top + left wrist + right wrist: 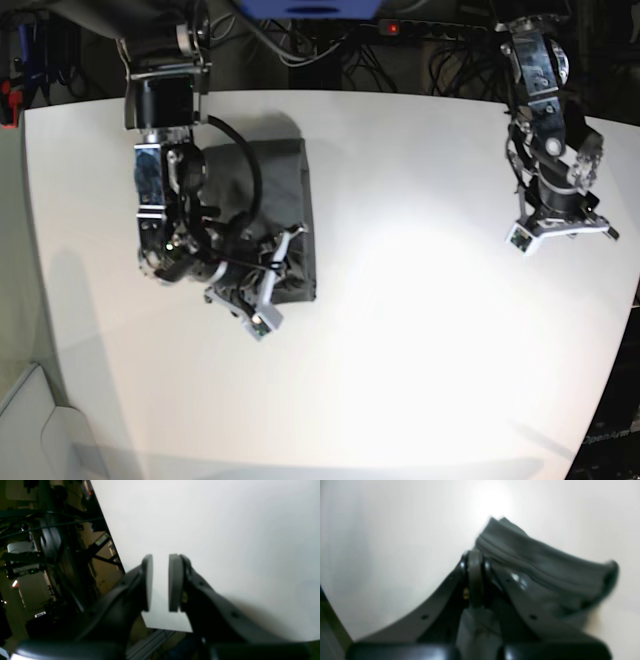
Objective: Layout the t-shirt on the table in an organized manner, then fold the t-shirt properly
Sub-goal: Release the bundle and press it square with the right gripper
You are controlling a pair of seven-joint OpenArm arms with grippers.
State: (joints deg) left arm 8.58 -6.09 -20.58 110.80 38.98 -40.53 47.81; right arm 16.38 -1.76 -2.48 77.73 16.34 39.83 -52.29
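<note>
Surface: the white surface [420,330] is carrying the t-shirt and is lying under both arms; a bright patch of glare is sitting on it just past the t-shirt in the right wrist view.
T-shirt: the dark grey t-shirt [275,195] is lying folded into a fairly neat rectangle, with creases running across it. In the base view it is sitting toward that view's left and far side of the surface, partly covered by the right arm. In the right wrist view the t-shirt [545,565] is showing as thick stacked folds with a stitched hem along the edge.
Right pincer: the right pincer [262,285] is sitting at the near edge of the t-shirt. In the right wrist view the right pincer [475,562] is pressing its jaws together with no gap between them, at the edge of the folds. A strip of grey cloth is hanging below the jaws toward the camera, so the jaws are pinching the t-shirt.
Left pincer: the left pincer [562,230] is hanging well apart from the t-shirt, on the other side of the surface. In the left wrist view the left pincer [161,582] is holding its two pads slightly spread, with bare white surface showing through the narrow gap; nothing is sitting between them.
Surface edge: in the left wrist view the edge of the surface is running just beside the left pincer, with dark frames and cables beyond it.
</note>
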